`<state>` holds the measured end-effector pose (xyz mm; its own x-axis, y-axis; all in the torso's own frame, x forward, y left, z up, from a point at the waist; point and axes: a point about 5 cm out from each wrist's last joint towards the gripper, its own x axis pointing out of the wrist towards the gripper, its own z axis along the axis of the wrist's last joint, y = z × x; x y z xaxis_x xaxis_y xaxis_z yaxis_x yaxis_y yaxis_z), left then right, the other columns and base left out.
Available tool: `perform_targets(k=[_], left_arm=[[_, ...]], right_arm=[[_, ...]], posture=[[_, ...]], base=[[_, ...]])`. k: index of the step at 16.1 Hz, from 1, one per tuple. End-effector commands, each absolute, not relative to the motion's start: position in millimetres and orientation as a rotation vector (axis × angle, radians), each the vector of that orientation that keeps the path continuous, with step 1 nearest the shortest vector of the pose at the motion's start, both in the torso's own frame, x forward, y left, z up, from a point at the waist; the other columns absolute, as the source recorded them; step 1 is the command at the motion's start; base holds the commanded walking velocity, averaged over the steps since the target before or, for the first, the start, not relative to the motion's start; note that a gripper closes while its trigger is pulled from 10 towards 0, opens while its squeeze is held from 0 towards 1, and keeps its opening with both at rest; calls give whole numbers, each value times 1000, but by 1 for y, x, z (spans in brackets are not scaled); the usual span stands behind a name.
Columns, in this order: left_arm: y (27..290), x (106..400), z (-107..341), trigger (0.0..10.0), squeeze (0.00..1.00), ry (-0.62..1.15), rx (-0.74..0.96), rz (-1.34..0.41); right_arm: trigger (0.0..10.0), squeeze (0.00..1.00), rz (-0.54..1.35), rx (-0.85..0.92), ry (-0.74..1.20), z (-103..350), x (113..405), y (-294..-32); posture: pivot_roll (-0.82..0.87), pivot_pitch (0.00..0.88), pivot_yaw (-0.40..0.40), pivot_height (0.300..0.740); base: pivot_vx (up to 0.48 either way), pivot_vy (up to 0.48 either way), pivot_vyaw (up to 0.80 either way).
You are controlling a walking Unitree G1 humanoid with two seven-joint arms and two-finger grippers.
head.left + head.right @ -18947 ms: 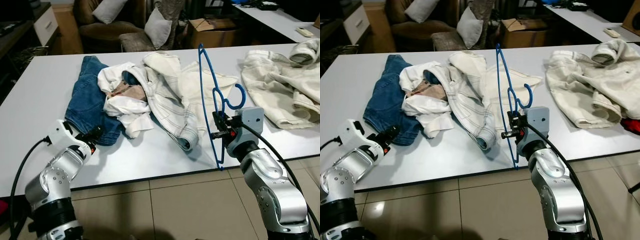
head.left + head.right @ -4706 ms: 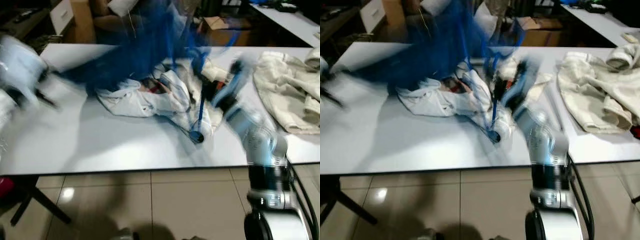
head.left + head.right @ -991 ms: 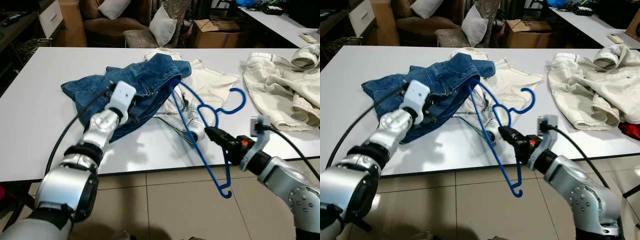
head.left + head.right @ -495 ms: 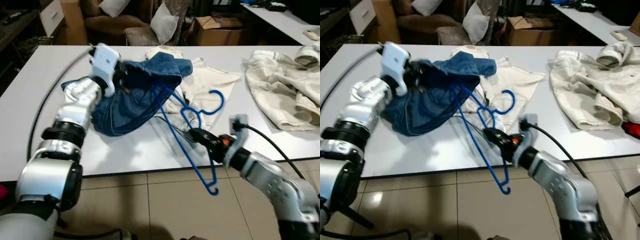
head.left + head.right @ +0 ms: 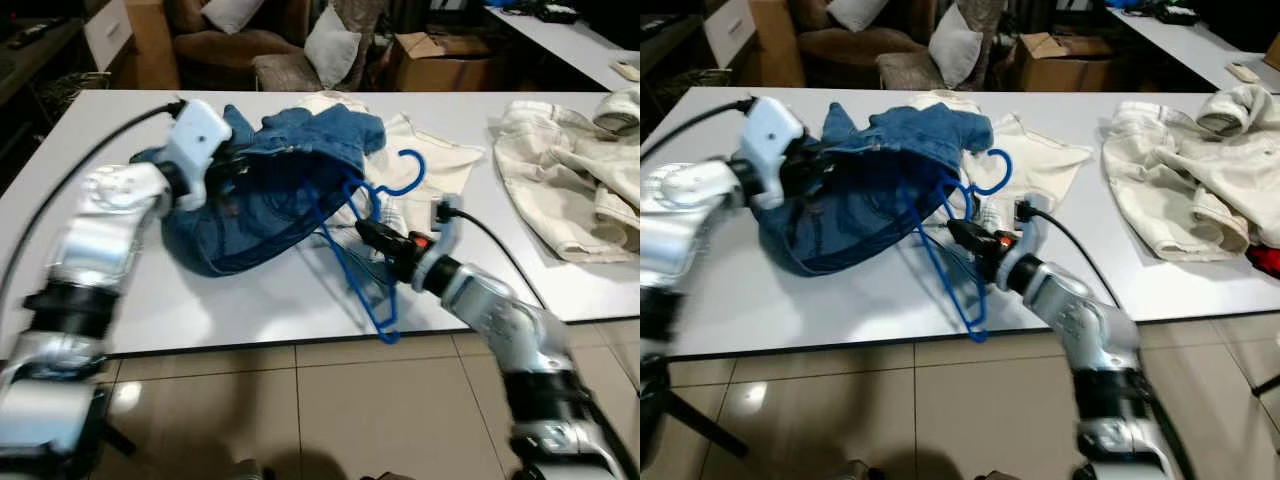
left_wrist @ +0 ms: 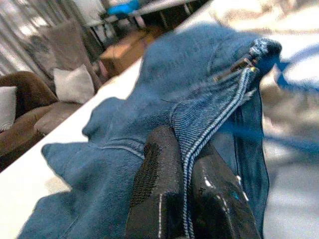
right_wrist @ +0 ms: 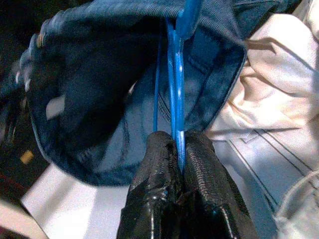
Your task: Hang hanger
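A blue plastic hanger slants over the white table, one end inside the waist opening of the blue jeans. Its hook points up, and its other end hangs near the table's front edge. My right gripper is shut on the hanger's bar, just right of the jeans. Shut on the jeans' waistband, my left gripper holds the denim lifted off the table so the waist gapes toward the hanger.
Cream clothes lie under and behind the jeans, and another cream garment is at the table's right end. A sofa with cushions and a cardboard box stand beyond the table. Tiled floor lies in front.
My right gripper has pushed the hanger left and further into the jeans' opening; its free end now sits above the table edge. The left gripper keeps the waistband held up.
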<state>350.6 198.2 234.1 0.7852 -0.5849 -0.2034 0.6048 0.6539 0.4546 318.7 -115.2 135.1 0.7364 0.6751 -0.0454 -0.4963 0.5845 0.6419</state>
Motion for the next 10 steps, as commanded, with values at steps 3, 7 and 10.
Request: perform_targets(k=[3,7,10], left_arm=[[210,333,226,0,0,185,585,-776],[172,311,265,0,0,130,141,-1071],[151,329,309,0,0,-62,-122,-1055]], right_arm=[[10000,0,696,766,171,163,334,-113],[10000,0,689,861,139,180,357,-98],[10000,0,644,924,117,191,370,-91]], posture=[[-9,0,-15,740],[9,0,0,740],[18,0,10,740]], base=[[0,0,0],[0,0,0],[0,0,0]])
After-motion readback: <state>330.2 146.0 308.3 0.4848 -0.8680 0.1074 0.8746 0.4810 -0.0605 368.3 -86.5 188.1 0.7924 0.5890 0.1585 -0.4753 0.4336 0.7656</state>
